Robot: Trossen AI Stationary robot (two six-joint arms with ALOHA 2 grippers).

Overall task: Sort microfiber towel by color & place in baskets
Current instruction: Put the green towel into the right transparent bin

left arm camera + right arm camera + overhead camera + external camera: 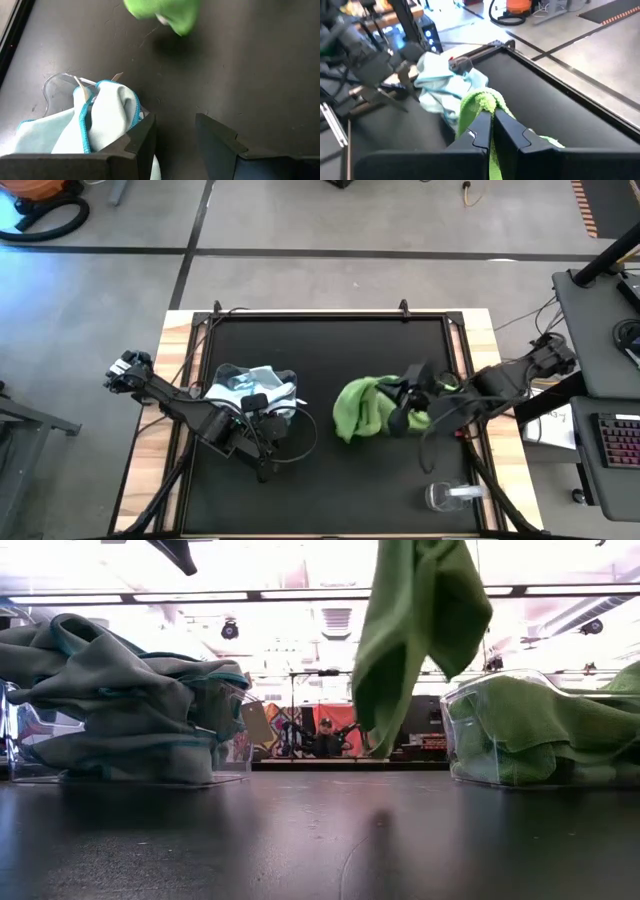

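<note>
Now the right claw point(492, 131), pinched shut on a green towel point(420, 630), holds it above the bench point(330, 470) beside the green basket point(535, 730). Next it likely needs carrying over that basket and releasing. The left claw point(175, 135) hangs open by the blue basket point(252, 392).

Around my table point(330, 480), black-topped with pale wood edges: grey concrete floor point(300, 220), orange vacuum point(40, 200) beyond the far left corner, desk with keyboard point(620, 445) off the right edge.
</note>
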